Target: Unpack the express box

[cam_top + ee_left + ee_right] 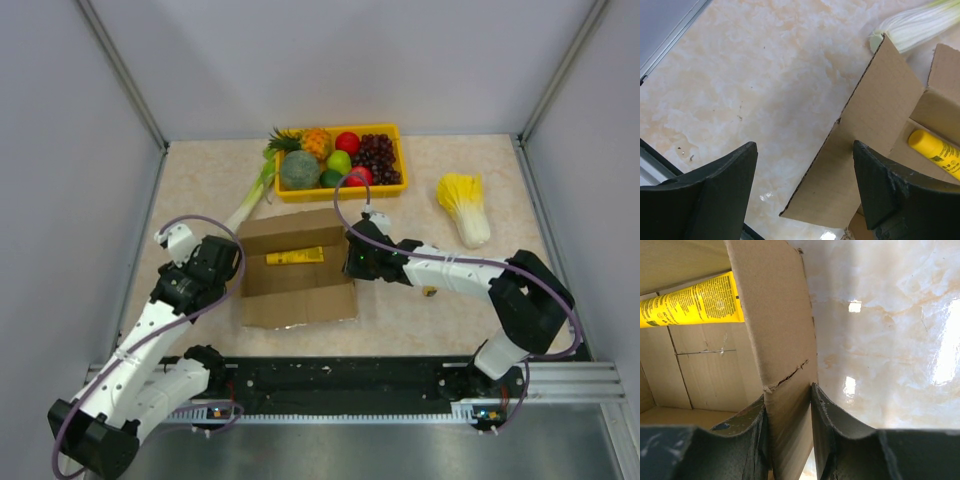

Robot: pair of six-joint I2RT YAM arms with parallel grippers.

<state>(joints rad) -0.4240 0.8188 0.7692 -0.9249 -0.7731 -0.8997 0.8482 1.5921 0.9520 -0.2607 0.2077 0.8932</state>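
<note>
I'm clamping my right gripper (789, 405) on the express box (296, 270) flap, holding it open; my left gripper (805, 152) is hovering apart.

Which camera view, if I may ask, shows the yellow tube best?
The right wrist view: the yellow tube is close and large, its print visible, though a flap hides one end. The top view shows its whole length, small, inside the open express box. The left wrist view catches only one end.
</note>
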